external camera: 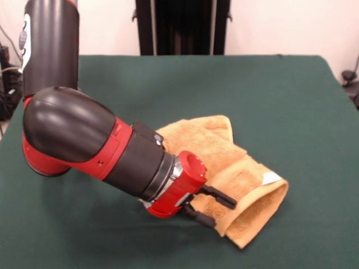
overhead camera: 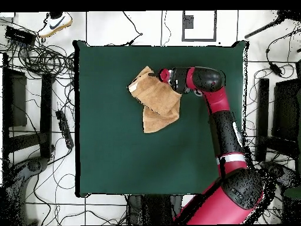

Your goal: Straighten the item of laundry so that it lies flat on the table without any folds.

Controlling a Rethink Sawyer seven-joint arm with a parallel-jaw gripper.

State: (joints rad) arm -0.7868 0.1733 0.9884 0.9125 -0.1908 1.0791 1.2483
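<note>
A: Where does the folded orange-tan terry-cloth hand towel [external camera: 235, 174] sit?

B: On the dark green cloth-covered worktop [external camera: 291, 101], somewhat right of centre in the front view and toward its near side. Bare green lies all round it, widest to the far side; no towel edge reaches the worktop's rim.

A: What does the overhead view add?

B: The whole worktop outline, cables on the floor and a shoe [overhead camera: 56, 22] at the top edge. Both views show the small white label [external camera: 271, 178] near the towel's doubled-over near-right end.

A: The arm?

B: The red and black arm [external camera: 90, 140] slants low from the left, wrist tilted downward. The tool [external camera: 210, 206] has its two black fingers [external camera: 220, 195] almost fully parted beside the towel's near edge; I cannot tell whether cloth lies between them.
</note>
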